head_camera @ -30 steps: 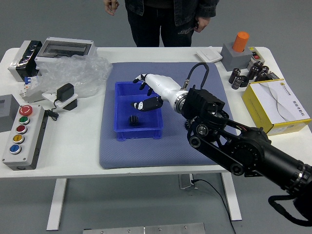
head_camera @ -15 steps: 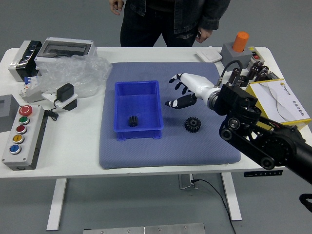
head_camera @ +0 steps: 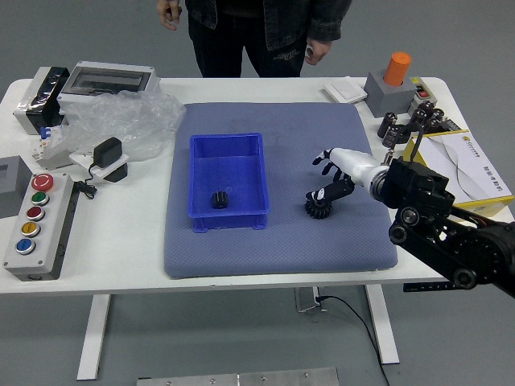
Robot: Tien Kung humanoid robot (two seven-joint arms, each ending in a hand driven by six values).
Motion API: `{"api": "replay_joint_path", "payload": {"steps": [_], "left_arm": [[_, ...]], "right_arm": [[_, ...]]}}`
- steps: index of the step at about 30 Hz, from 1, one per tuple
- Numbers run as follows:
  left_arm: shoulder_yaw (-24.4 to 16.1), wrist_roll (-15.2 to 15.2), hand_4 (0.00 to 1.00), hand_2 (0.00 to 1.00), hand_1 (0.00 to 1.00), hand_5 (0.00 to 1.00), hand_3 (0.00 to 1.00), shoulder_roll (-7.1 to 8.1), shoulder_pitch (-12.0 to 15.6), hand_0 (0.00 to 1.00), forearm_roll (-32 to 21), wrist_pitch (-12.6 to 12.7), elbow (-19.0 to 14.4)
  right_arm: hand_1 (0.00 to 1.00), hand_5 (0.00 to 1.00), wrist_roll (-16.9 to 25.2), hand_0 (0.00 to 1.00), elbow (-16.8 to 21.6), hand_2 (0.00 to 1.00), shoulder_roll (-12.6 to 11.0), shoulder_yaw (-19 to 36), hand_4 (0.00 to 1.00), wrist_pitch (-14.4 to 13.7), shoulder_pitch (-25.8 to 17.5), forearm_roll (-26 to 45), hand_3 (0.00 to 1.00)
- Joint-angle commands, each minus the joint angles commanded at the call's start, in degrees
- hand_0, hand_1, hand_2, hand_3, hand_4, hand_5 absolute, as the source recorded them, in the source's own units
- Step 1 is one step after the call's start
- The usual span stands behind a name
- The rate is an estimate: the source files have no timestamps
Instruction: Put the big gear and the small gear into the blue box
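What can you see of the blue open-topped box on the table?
The blue, rectangular, open-topped box looks like plastic. It sits upright on the grey-blue mat, with small tabs along its near edge. A small black gear lies inside, toward the near side. No hand touches it.

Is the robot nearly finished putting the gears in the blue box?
About halfway, it seems. The small gear is in the blue box. The robot's right hand is over the big gear, which is on the mat outside the box. Getting that one in is what's left.
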Motion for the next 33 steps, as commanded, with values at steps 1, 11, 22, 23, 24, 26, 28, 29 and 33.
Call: {"api": "replay_joint_path", "payload": {"steps": [1, 11, 22, 23, 24, 26, 28, 29, 33], "left_arm": [[0.02, 0.0, 0.431, 0.699, 0.68, 0.024, 0.697, 0.0, 0.02, 0.728, -0.03, 0.01, 0.0], [-0.15, 0.01, 0.428, 0.698, 0.68, 0.024, 0.695, -0.13, -0.08, 0.728, 0.15, -0.06, 0.0], [0.09, 0.01, 0.426, 0.698, 0.681, 0.026, 0.695, -0.1, 0.05, 0.728, -0.04, 0.03, 0.0], [0.09, 0.01, 0.426, 0.698, 0.681, 0.026, 0.695, -0.1, 0.06, 0.728, -0.02, 0.03, 0.0], [0.09, 0.01, 0.426, 0.698, 0.681, 0.026, 0.695, -0.1, 0.05, 0.728, -0.01, 0.02, 0.0], [0.07, 0.0, 0.426, 0.698, 0.681, 0.026, 0.695, -0.11, 0.02, 0.728, 0.04, 0.0, 0.0], [0.05, 0.0, 0.425, 0.697, 0.681, 0.024, 0.692, -0.1, 0.01, 0.728, 0.1, -0.01, 0.0], [0.04, 0.01, 0.425, 0.697, 0.681, 0.024, 0.692, -0.1, 0.0, 0.728, 0.14, -0.02, 0.0], [0.05, 0.02, 0.424, 0.697, 0.681, 0.025, 0.691, -0.09, 0.0, 0.728, 0.21, -0.04, 0.0]], "right_arm": [[0.615, 0.39, -0.06, 0.644, 0.01, 0.743, -0.01, -0.21, 0.845, 0.08, -0.15, 0.12, 0.821], [0.616, 0.388, -0.19, 0.648, -0.08, 0.741, -0.04, -1.43, 0.843, 0.22, -0.89, 0.41, 0.812], [0.602, 0.389, 0.02, 0.647, -0.43, 0.707, -0.23, -2.84, 0.835, -0.11, -1.61, -0.62, 0.763], [0.602, 0.389, 0.05, 0.647, -0.39, 0.707, -0.26, -3.0, 0.835, -0.22, -1.64, -0.92, 0.763], [0.602, 0.389, 0.08, 0.647, -0.35, 0.707, -0.28, -3.18, 0.835, -0.34, -1.63, -1.22, 0.763], [0.602, 0.389, 0.25, 0.647, -0.25, 0.707, -0.32, -3.69, 0.835, -0.73, -1.58, -1.87, 0.763], [0.565, 0.394, 0.55, 0.63, -0.08, 0.656, -0.34, -4.32, 0.806, -1.28, -1.47, -2.59, 0.71], [0.565, 0.394, 0.82, 0.63, 0.11, 0.656, -0.32, -4.76, 0.806, -1.77, -1.38, -3.37, 0.71], [0.521, 0.393, 1.32, 0.606, 0.51, 0.562, -0.17, -5.61, 0.761, -2.82, -1.18, -5.34, 0.643]]}}
